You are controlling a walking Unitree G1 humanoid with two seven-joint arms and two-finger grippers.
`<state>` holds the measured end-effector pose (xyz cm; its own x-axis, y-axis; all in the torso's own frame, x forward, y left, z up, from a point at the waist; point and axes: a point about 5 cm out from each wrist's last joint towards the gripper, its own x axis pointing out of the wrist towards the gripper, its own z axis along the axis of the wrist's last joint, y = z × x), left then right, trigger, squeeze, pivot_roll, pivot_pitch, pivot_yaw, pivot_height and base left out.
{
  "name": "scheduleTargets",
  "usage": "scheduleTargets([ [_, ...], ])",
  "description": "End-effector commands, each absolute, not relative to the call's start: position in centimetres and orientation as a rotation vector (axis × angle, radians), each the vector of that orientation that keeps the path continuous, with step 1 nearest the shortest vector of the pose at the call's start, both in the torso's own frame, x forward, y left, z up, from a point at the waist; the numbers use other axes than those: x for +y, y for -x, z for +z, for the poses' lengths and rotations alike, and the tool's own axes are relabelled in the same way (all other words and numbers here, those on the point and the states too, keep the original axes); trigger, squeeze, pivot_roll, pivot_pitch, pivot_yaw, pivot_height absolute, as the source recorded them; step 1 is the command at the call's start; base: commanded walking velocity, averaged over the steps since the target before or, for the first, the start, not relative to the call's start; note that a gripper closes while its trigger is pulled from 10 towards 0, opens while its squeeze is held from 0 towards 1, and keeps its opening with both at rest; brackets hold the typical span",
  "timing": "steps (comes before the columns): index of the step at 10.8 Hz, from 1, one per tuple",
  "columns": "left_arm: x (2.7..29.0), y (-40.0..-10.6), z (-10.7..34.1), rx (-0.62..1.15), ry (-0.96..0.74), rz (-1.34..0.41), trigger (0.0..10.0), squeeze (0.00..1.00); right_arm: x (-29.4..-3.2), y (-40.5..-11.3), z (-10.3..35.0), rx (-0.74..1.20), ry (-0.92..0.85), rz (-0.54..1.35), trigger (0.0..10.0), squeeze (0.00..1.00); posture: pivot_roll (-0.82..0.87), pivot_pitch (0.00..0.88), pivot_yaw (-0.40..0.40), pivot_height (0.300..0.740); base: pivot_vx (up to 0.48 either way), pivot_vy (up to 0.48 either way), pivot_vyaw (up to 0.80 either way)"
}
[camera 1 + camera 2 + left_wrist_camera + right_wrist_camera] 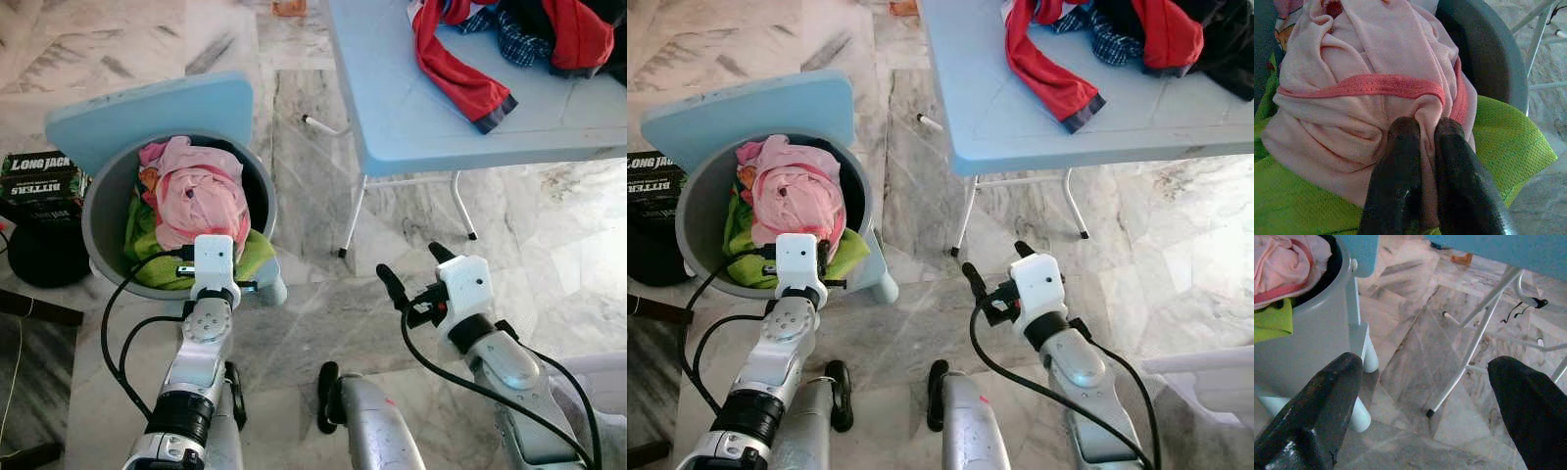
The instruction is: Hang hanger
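A pink garment [201, 191] with a red band lies heaped on top of the laundry in a round grey basket [98, 211]. In the left wrist view my left gripper [1425, 128] is shut on a fold of that pink garment [1366, 73], just below the red band. A green mesh cloth [1508, 142] lies under it. My right gripper [411, 262] hovers open above the marble floor to the right of the basket, with nothing between its fingers [1327, 396]. No hanger can be seen.
A light-blue folding table [411, 108] stands ahead on the right with a red garment [456, 69] and dark clothes on it. Its white legs [353, 215] reach the floor near the basket. The blue back of the chair under the basket rises behind the basket. Dark boxes [39, 176] sit at the left.
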<state>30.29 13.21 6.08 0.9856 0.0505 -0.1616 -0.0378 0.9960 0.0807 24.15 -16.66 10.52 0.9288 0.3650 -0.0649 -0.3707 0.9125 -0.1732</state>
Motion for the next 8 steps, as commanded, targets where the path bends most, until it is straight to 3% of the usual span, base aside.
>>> scheduleTargets([
  [1, 13.0, -29.9, 5.4, 0.192, -0.061, 0.042, 0.0, 0.0, -16.9, -23.9, 10.0, 0.053, 0.188, 0.376, 10.0, 0.0, -0.13, 0.31, -0.117, 0.74, 0.0, 0.0, 0.0],
  [6, 13.2, -29.1, 6.0, 0.137, -0.043, 0.063, 0.0, 0.0, -16.9, -24.0, 9.9, 0.051, 0.19, 0.376, 10.0, 0.0, -0.13, 0.311, -0.118, 0.74, 0.0, 0.0, 0.0],
  [8, 13.1, -27.7, 8.5, -0.042, -0.014, 0.063, 0.0, 0.0, -16.8, -23.9, 9.7, 0.053, 0.186, 0.375, 10.0, 0.0, -0.11, 0.314, -0.114, 0.74, 0.0, 0.0, 0.0],
])
